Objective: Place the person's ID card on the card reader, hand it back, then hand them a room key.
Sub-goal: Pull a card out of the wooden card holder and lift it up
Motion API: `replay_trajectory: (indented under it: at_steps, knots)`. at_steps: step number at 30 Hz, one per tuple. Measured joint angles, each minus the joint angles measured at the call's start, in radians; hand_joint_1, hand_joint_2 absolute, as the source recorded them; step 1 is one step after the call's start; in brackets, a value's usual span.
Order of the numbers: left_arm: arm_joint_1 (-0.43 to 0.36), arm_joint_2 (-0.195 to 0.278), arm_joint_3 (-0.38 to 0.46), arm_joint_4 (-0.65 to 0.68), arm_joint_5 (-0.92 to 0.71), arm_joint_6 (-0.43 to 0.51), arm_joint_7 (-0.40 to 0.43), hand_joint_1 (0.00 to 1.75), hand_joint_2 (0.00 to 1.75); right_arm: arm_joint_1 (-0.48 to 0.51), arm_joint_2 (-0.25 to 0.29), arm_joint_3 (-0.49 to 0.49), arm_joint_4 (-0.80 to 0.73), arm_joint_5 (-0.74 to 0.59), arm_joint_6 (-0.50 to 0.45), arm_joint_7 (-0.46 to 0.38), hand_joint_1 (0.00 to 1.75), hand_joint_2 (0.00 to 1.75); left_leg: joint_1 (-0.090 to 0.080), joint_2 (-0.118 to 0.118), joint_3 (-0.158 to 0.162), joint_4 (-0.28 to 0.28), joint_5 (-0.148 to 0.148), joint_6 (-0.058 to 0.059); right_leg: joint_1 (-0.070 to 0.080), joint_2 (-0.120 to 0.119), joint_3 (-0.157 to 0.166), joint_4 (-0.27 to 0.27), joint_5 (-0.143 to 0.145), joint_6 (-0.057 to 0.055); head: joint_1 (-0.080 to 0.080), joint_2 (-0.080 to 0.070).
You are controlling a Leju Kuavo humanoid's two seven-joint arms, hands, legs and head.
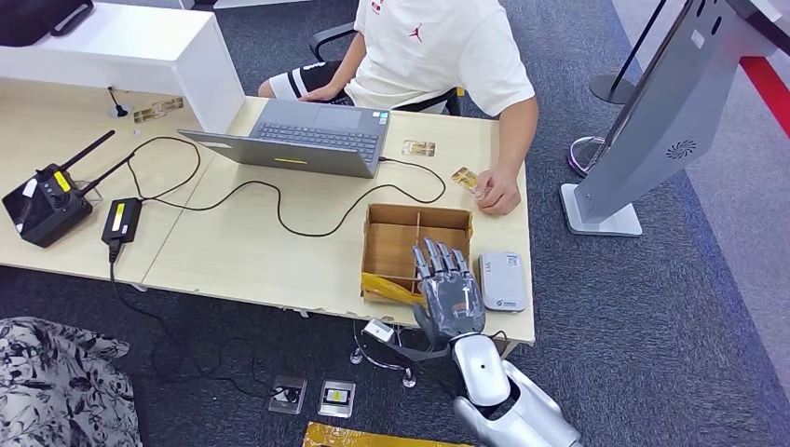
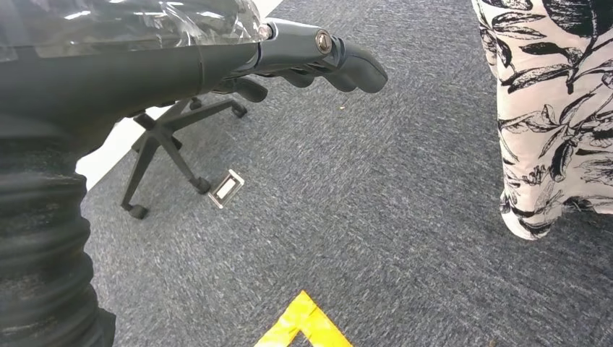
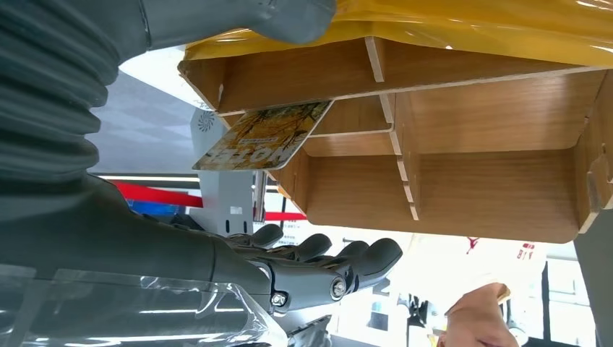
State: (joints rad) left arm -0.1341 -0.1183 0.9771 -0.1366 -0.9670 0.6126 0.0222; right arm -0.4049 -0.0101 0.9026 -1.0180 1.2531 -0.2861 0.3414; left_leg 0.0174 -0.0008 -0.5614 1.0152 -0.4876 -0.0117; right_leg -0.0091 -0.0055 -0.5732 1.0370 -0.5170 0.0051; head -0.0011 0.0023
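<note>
My right hand [image 1: 448, 284] hovers over the right side of the wooden divided box [image 1: 391, 244] at the desk's near edge, fingers spread and straight, holding nothing. In the right wrist view a yellow-printed hotel key card [image 3: 264, 137] leans out of a box compartment [image 3: 463, 137], between my thumb [image 3: 238, 18] and fingers [image 3: 325, 260] and touching neither. The grey card reader [image 1: 503, 280] lies just right of the box. Across the desk, the seated person's hand [image 1: 498, 194] rests by a gold card [image 1: 464, 177]. My left hand [image 2: 318, 58] hangs above the carpet, loosely extended and holding nothing.
An open laptop [image 1: 303, 140] with trailing cables sits mid-desk, and another card [image 1: 418, 148] lies beside it. A black radio unit [image 1: 45, 203] and power brick [image 1: 121, 222] are at the left. A white kiosk stand [image 1: 652, 121] rises on the right. An office chair base [image 2: 173, 144] stands on the carpet.
</note>
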Motion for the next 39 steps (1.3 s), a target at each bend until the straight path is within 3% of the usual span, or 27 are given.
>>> replay_trajectory:
  at_steps: [27,36,39]
  knots:
    - [0.0,0.0,0.005,0.0,0.0,0.0,-0.003,0.0,1.75,0.003,-0.01,-0.004,-0.002,-0.015,0.012,-0.001,0.19,1.75,0.0,0.0,0.0,0.0,0.0,0.0,0.0,0.0,0.0,0.0,0.0,0.0,0.0,0.0]
    - [0.0,0.0,0.006,0.0,0.0,0.001,-0.002,0.0,1.75,0.003,-0.009,-0.004,-0.002,-0.017,0.018,-0.002,0.32,1.75,0.0,0.0,0.0,0.0,0.0,0.0,0.0,0.0,0.0,0.0,0.0,0.0,0.0,0.0]
    - [0.0,0.0,0.006,0.0,-0.001,0.001,-0.002,0.0,1.75,0.003,-0.009,-0.004,-0.002,-0.017,0.02,-0.002,0.44,1.75,0.0,0.0,0.0,0.0,0.0,0.0,0.0,0.0,0.0,0.0,0.0,0.0,0.0,0.0]
